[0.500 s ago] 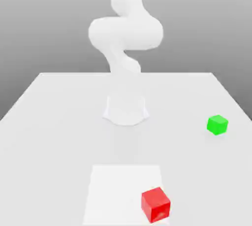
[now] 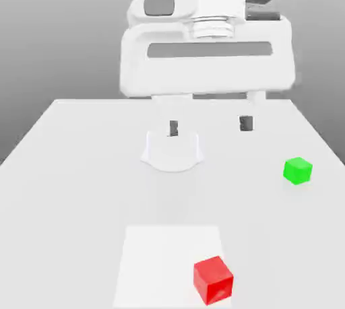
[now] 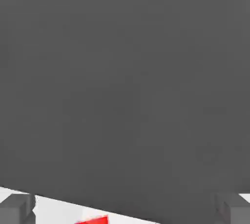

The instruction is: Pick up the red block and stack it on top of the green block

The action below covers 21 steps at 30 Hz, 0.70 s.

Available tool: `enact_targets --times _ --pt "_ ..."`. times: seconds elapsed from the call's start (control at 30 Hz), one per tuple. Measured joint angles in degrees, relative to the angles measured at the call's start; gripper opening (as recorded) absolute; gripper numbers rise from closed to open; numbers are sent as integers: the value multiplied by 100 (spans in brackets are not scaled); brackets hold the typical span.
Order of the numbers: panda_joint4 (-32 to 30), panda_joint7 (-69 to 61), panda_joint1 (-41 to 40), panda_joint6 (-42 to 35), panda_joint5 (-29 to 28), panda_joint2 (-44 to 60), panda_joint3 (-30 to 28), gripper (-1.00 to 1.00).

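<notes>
- Red cube [image 2: 213, 280]: on the white patch [image 2: 158, 260], at its edge toward the exterior view's right, not stacked.
- Green cube [image 2: 297, 171]: apart from the patch, farther back, bare on top.
- Gripper [image 2: 210, 125]: above the patch, fingers apart, empty.
- Grasp, lift and stacking all remain.
- Table [image 2: 67, 213]: pale, running behind the patch; grey backdrop beyond.

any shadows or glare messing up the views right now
Exterior view: bright, washed-out table, the robot's base nearly blending into it; a paler patch on the front face of the red block, perhaps a reflection; no strong cast shadow by the green block. Hand view: mostly flat dark grey.
</notes>
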Motion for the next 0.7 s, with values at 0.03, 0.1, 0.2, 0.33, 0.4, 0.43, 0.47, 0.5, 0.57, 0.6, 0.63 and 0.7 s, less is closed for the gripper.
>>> enact_targets --times 0.03,0.1,0.2,0.33,0.4,0.43,0.47,0.5,0.57,0.6,0.63,0.7 --pt "-42 -57 19 82 0 208 14 0" --pt "-125 -158 63 245 -15 623 52 0" --pt "-251 -302 142 494 -56 1245 72 0" --pt "-365 -416 177 890 -159 2075 99 0" --pt "-325 -422 190 1210 -177 2489 91 0" --pt "-297 -420 193 1381 -183 2697 89 0" --pt "-267 -418 188 1552 -191 2904 92 0" --pt "-248 -415 191 1659 -195 3031 89 -100" --pt "-248 -414 191 1659 -196 3031 89 -100" --pt "-248 -412 190 1658 -197 3031 89 -100" --pt "-248 -410 190 1657 -199 3031 90 -100" --pt "-238 -413 191 1708 -196 3095 89 -100"
